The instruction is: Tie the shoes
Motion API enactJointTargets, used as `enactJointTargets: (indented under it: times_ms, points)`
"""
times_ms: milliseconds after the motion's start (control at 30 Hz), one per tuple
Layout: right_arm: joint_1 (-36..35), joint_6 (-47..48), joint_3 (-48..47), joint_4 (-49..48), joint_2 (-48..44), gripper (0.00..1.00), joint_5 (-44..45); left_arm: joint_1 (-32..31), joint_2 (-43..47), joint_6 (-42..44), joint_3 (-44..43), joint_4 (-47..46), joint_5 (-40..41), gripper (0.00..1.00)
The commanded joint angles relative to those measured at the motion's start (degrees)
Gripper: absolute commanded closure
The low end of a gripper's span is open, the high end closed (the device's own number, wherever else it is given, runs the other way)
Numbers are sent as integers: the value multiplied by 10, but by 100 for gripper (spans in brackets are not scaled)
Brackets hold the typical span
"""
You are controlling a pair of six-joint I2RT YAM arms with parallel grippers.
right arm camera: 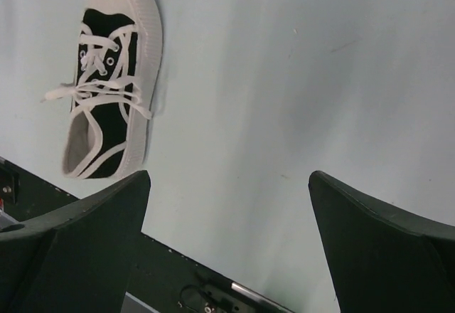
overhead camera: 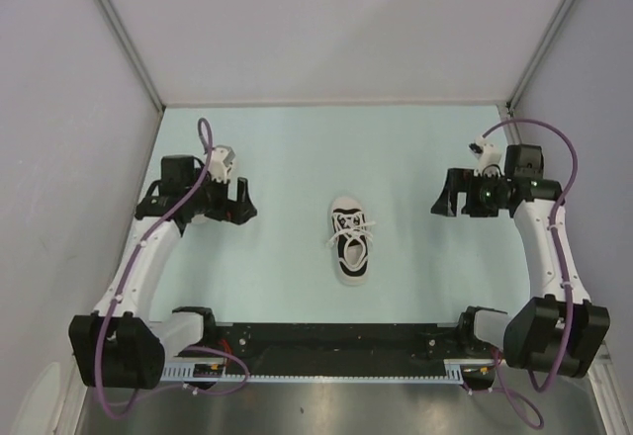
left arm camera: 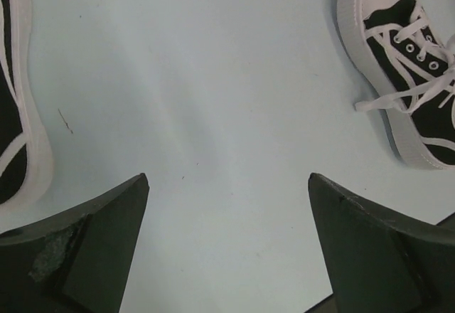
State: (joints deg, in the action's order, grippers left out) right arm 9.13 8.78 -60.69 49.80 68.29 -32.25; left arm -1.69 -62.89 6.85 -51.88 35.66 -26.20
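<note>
Left gripper (left arm camera: 227, 179) and right gripper (right arm camera: 227, 178) gape empty; shoe (overhead camera: 348, 242) at left's three o'clock may skid if laces (overhead camera: 354, 223) get yanked

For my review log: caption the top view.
One black sneaker on the table between left arm and right arm.

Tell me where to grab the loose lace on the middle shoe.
Probably pinch the lace end near its tip, from above, left of the shoe, with the open left gripper: it sticks out sideways and sits raised above the table.
</note>
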Motion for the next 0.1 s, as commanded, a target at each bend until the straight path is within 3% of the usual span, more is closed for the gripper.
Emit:
enactJointTargets:
  times_ms: [0, 67]
  points:
    - [2, 15, 2, -27, -25, 0, 17, 3, 12, -34, -13, -12, 40, 1]
    - [2, 12, 1, -34, -29, 0, 21, 3, 14, -24, -37, -2, 47, 0]
